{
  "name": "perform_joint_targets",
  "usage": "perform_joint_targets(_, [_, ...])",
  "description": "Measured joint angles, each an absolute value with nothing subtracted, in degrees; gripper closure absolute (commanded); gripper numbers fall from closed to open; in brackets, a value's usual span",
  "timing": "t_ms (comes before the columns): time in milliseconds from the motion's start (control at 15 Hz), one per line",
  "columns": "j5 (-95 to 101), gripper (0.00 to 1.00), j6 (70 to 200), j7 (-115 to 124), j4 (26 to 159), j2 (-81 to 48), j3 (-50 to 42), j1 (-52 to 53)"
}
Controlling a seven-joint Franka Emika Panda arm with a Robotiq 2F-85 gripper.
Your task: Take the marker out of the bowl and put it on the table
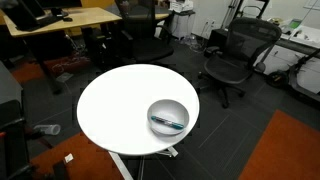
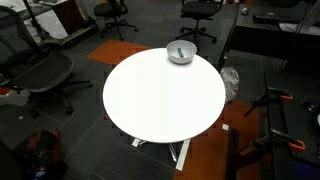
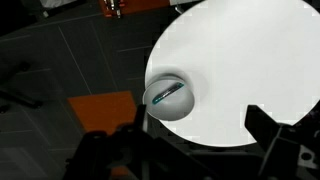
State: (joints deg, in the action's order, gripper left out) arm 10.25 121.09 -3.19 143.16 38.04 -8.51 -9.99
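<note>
In the wrist view the gripper [image 3: 193,132] hangs above the table's near edge, its dark fingers [image 3: 268,128] spread wide with nothing between them. Just beyond, the bowl [image 3: 186,108] sits close to the edge of the table [image 3: 250,55], and the marker [image 3: 166,93] lies slanted inside it, teal section showing. In both exterior views the bowl [image 1: 176,108] [image 2: 172,57] stands near the rim of the round white top [image 1: 115,105] [image 2: 160,100], alone on it; the marker [image 1: 168,123] lies across its hollow. The floor [image 3: 70,50] is dark grey carpet tile, with an orange patch [image 3: 100,108] beside the table. Farther off stand black office chairs [image 1: 235,55] [image 2: 40,70] and a wooden desk [image 1: 70,18].
</note>
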Motion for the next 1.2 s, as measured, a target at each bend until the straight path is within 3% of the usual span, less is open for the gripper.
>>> perform_joint_targets(733, [9.91, 0.00, 121.10, -2.90, 142.64, 36.83, -8.76, -10.00])
perform_joint_targets(1200, [6.05, 0.00, 121.10, 3.90, 135.91, 26.88, -8.93, -10.01])
